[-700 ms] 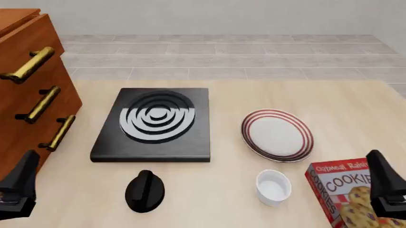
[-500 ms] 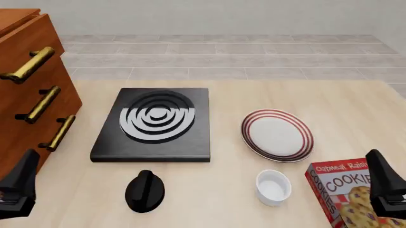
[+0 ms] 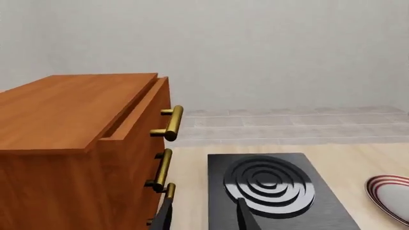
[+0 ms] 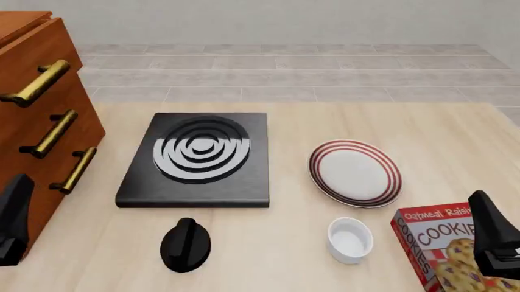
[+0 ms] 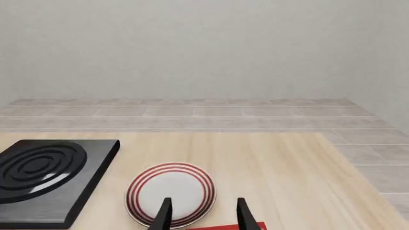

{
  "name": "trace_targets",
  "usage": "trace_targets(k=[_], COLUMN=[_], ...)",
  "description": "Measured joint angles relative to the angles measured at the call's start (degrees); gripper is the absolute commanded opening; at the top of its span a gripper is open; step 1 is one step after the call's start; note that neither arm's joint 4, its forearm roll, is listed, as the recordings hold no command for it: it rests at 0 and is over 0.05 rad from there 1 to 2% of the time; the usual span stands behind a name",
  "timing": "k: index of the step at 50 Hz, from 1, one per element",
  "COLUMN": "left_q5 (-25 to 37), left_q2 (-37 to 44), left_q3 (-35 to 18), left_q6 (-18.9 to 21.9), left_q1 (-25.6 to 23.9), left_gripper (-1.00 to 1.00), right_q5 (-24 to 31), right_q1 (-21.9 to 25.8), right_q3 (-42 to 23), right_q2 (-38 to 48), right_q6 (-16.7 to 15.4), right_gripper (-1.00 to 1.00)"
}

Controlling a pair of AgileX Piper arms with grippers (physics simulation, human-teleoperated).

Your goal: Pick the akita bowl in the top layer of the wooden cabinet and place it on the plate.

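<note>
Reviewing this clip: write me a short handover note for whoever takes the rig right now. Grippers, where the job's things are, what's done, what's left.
Left gripper: jaws open, empty, near the wooden cabinet's lower drawers.
Right gripper: jaws open, empty, low at the table's near right by the cookie box.
Top layer: shut; its brass handle untouched.
Akita bowl: not visible in any view.
Plate: bare, on the table right of the black stove.
Done: nothing yet.
Left: pull the top layer open, lift the bowl out, set it on the plate. Do not confuse it with the white cup.
</note>
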Motion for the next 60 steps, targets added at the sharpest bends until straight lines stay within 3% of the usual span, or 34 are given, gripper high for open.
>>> trace_targets(k=[60], left_q5=[9.7], left_q2=[11.3], left_q3=[-23.1], left_q6=[2.1], left_q1=[-2.8], left_gripper=[1.0], right_q5=[0.5], right_q1=[0.3], right_q3=[-0.1], right_q2=[-0.9], right_q6=[0.0], right_gripper=[1.0])
